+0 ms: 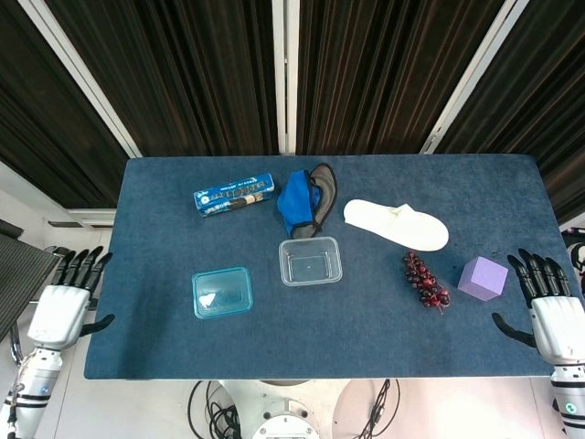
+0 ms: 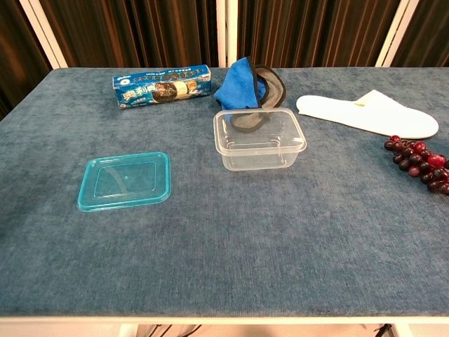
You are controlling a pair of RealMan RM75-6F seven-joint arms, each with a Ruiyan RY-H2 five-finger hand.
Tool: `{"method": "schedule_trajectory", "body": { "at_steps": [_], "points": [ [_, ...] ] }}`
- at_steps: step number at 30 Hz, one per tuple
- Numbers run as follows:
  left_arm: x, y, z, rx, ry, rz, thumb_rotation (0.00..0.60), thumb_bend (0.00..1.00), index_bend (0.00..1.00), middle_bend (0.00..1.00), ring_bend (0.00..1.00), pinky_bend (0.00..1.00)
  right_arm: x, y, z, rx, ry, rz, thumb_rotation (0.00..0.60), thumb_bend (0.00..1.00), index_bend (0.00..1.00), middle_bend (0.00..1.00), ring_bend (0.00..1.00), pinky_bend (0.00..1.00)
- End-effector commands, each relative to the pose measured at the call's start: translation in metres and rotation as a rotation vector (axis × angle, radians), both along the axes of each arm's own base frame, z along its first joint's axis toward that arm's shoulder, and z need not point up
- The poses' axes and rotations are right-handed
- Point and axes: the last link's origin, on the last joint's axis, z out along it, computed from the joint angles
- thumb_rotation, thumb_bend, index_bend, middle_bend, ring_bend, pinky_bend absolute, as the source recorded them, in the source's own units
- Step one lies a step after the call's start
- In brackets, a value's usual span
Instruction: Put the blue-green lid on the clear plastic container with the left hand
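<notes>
Nothing is done yet: I am hovering my left hand [image 1: 64, 306], fingers spread wide and empty, off the table's [image 1: 146, 352] nine o'clock edge. The flat, glossy blue-green lid [image 1: 222, 292] is lying at eight o'clock of the clear plastic container [image 1: 311, 262], apart on napped cloth.

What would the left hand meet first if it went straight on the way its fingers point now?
Probably the table's left edge. The left hand is open beside the table, its fingers pointing up and slightly right toward that edge, well short of the blue-green lid. Its height relative to the tabletop is unclear.
</notes>
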Motion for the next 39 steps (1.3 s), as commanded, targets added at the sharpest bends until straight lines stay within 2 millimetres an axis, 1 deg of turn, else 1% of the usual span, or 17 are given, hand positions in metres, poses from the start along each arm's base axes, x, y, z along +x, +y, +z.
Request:
{"method": "schedule_trajectory", "body": {
  "at_steps": [1, 4, 5, 10, 15, 20, 25, 33, 39],
  "points": [
    [0.031, 0.018, -0.02, -0.086, -0.007, -0.109, 0.6, 0.0, 0.03, 0.0, 0.0, 0.0, 0.001, 0.0, 0.001, 0.0, 0.001, 0.007, 0.6, 0.12, 0.0, 0.0, 0.0, 0.0],
    [0.055, 0.031, -0.042, -0.168, -0.011, -0.182, 0.6, 0.0, 0.03, 0.0, 0.0, 0.0, 0.002, -0.001, 0.001, 0.002, 0.001, 0.013, 0.6, 0.12, 0.0, 0.0, 0.0, 0.0],
    [0.063, 0.036, -0.052, -0.205, -0.012, -0.207, 0.6, 0.0, 0.03, 0.0, 0.0, 0.0, 0.002, -0.001, 0.001, 0.005, 0.002, 0.014, 0.6, 0.12, 0.0, 0.0, 0.0, 0.0],
    [0.09, 0.052, -0.094, -0.334, 0.002, -0.267, 0.6, 0.0, 0.03, 0.0, 0.0, 0.0, 0.003, -0.003, -0.001, 0.012, 0.002, 0.017, 0.6, 0.12, 0.0, 0.0, 0.0, 0.0],
    [0.1, 0.063, -0.124, -0.381, 0.028, -0.276, 0.6, 0.0, 0.03, 0.0, 0.0, 0.0, 0.002, -0.003, -0.002, 0.014, -0.001, 0.008, 0.6, 0.12, 0.0, 0.0, 0.0, 0.0],
    [0.094, 0.069, -0.146, -0.405, 0.075, -0.242, 0.6, 0.0, 0.03, 0.0, 0.0, 0.0, 0.001, -0.003, -0.002, 0.013, -0.002, 0.005, 0.6, 0.12, 0.0, 0.0, 0.0, 0.0],
    [0.088, 0.066, -0.155, -0.42, 0.087, -0.21, 0.6, 0.0, 0.03, 0.0, 0.0, 0.0, 0.001, -0.002, -0.002, 0.013, -0.003, 0.002, 0.6, 0.13, 0.0, 0.0, 0.0, 0.0],
    [0.074, 0.061, -0.155, -0.417, 0.085, -0.168, 0.6, 0.0, 0.03, 0.0, 0.0, 0.0, 0.003, -0.004, -0.004, 0.018, -0.006, 0.003, 0.6, 0.13, 0.0, 0.0, 0.0, 0.0],
    [0.063, 0.067, -0.154, -0.397, 0.113, -0.135, 0.6, 0.0, 0.03, 0.0, 0.0, 0.0, 0.004, -0.004, -0.004, 0.018, -0.007, 0.006, 0.6, 0.12, 0.0, 0.0, 0.0, 0.0]
  ]
}}
